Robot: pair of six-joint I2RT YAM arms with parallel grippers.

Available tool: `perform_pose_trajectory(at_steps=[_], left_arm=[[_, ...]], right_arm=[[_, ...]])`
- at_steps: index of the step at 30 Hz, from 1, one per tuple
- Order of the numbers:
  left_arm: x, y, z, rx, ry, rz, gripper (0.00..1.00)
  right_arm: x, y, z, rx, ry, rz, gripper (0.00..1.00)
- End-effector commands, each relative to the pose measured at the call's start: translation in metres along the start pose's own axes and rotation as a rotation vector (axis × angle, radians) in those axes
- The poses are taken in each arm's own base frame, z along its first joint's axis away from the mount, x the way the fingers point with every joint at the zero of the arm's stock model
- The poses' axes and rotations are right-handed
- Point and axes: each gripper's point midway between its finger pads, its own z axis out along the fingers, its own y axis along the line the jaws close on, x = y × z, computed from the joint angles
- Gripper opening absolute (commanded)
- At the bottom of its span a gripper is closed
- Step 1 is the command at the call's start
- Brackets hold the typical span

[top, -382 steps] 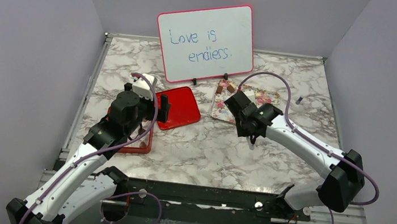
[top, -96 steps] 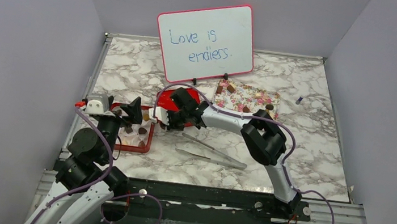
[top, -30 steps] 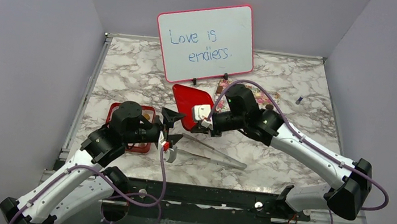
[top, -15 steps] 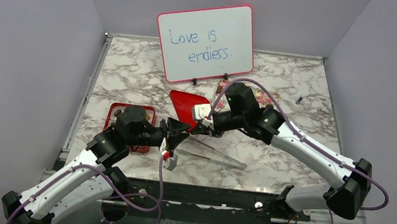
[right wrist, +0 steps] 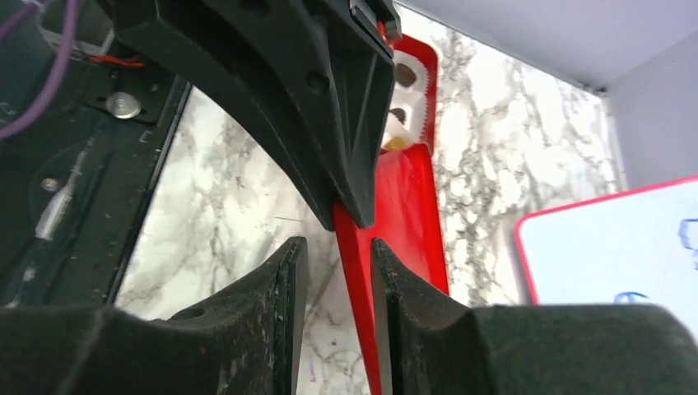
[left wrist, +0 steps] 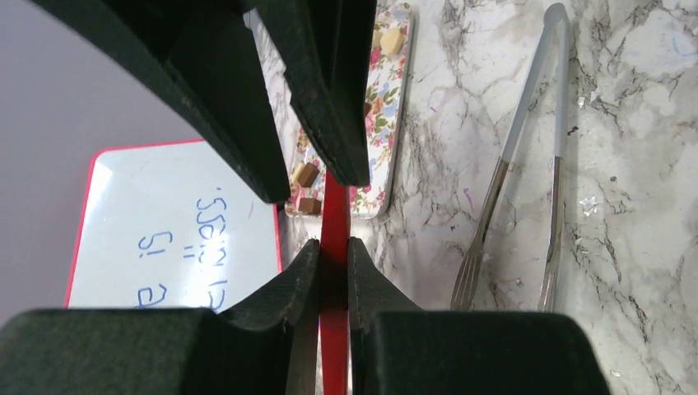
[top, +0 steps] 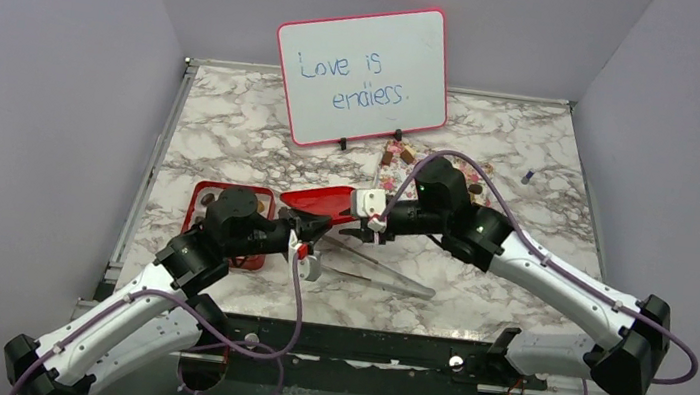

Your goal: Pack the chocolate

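Showing glossy red on the box lid [top: 318, 200] and on the open box [top: 208, 198] holding brown pieces (some paler). Displaying pink and red flowers on a cream ground across the tray [left wrist: 385, 90], carrying tan and brown chocolate [left wrist: 305, 174]. Veining grey through the white marble table [top: 495, 135]. Framing the whiteboard [top: 363, 73] in pink, with blue handwriting. Gleaming silver on the tongs [left wrist: 527, 156]. Wearing matte black on both grippers' fingers [right wrist: 280, 288].

Walled lab booth [top: 59, 71], bolted arms
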Motion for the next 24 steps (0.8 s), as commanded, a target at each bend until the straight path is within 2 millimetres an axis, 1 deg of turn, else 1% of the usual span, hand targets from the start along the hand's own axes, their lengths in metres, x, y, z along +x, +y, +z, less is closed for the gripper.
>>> perform_pose_trajectory(at_steps=[1,3,5,6,7,10,12,14,18,21,23,24], left_arm=[[-0.007,0.021,-0.011,-0.109,0.015,-0.068,0.00],[-0.008,0.021,-0.015,-0.113,0.023,-0.089,0.00],[-0.011,0.021,-0.018,-0.113,0.022,-0.099,0.00],[-0.014,0.021,-0.019,-0.111,0.015,-0.103,0.00],[-0.016,0.022,-0.021,-0.113,0.008,-0.109,0.00],[-0.026,0.021,-0.027,-0.104,-0.012,-0.125,0.00],[-0.030,0.020,-0.031,-0.101,-0.019,-0.130,0.00],[-0.034,0.021,-0.035,-0.106,-0.025,-0.133,0.00],[-0.038,0.022,-0.039,-0.110,-0.031,-0.143,0.00],[-0.042,0.024,-0.041,-0.109,-0.038,-0.148,0.00],[-0.044,0.026,-0.043,-0.119,-0.040,-0.144,0.00],[-0.045,0.027,-0.044,-0.125,-0.040,-0.143,0.00]], right_arm=[[-0.009,-0.028,-0.014,0.175,-0.004,-0.106,0.42],[0.003,-0.029,-0.017,0.182,0.059,-0.110,0.52],[0.016,-0.029,-0.018,0.177,0.117,-0.113,0.69],[0.021,-0.030,-0.019,0.183,0.144,-0.112,0.74],[0.024,-0.031,-0.019,0.187,0.159,-0.113,0.77],[0.033,-0.038,-0.021,0.226,0.199,-0.140,0.78],[0.038,-0.038,-0.022,0.239,0.208,-0.152,0.77],[0.044,-0.037,-0.021,0.231,0.224,-0.156,0.76],[0.065,-0.025,-0.018,0.184,0.283,-0.144,0.72],[0.076,-0.023,-0.019,0.186,0.321,-0.138,0.67],[0.080,-0.026,-0.021,0.208,0.338,-0.143,0.63],[0.082,-0.029,-0.022,0.225,0.342,-0.144,0.58]])
